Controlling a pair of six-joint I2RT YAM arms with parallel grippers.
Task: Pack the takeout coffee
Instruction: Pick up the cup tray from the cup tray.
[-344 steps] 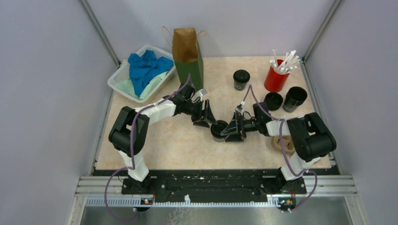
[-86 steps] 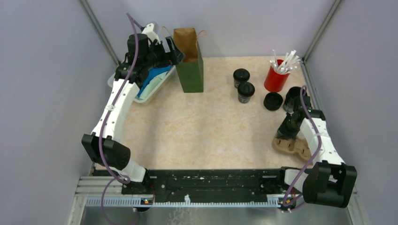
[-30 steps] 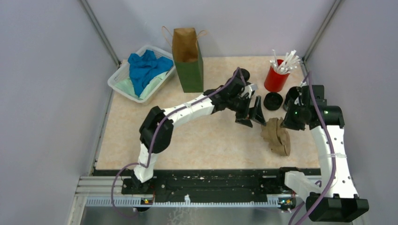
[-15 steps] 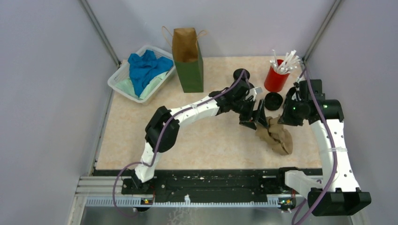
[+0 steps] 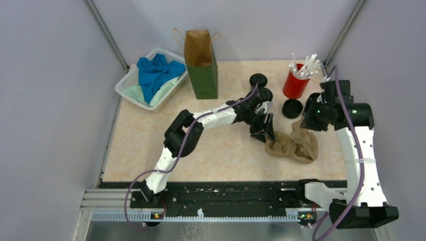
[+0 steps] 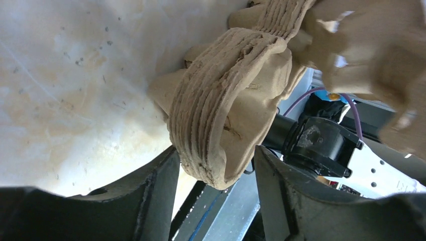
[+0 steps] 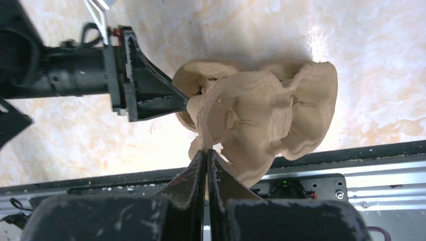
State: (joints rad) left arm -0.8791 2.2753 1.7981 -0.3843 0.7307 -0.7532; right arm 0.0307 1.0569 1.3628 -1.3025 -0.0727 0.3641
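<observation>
Two black lidded takeout coffee cups [image 5: 258, 80] [image 5: 265, 94] stand at the back, the nearer one partly behind my left arm. A third black cup [image 5: 292, 108] sits to their right. A tan pulp carrier [image 5: 294, 145] hangs tilted over the table, and my right gripper [image 7: 206, 153] is shut on its thin rim. Below it my left gripper [image 6: 216, 165] straddles the end of a separate stack of nested carriers. Its left finger is against the pulp and its right finger stands a little apart.
A green and brown paper bag [image 5: 201, 65] stands open at the back. A white basket [image 5: 128, 88] of blue and green cloths sits at the back left. A red cup [image 5: 295, 83] of white sticks stands at the back right.
My left gripper has slid right onto the stack's end and its jaws have narrowed around it. My right gripper has lifted and tilted the carrier.
</observation>
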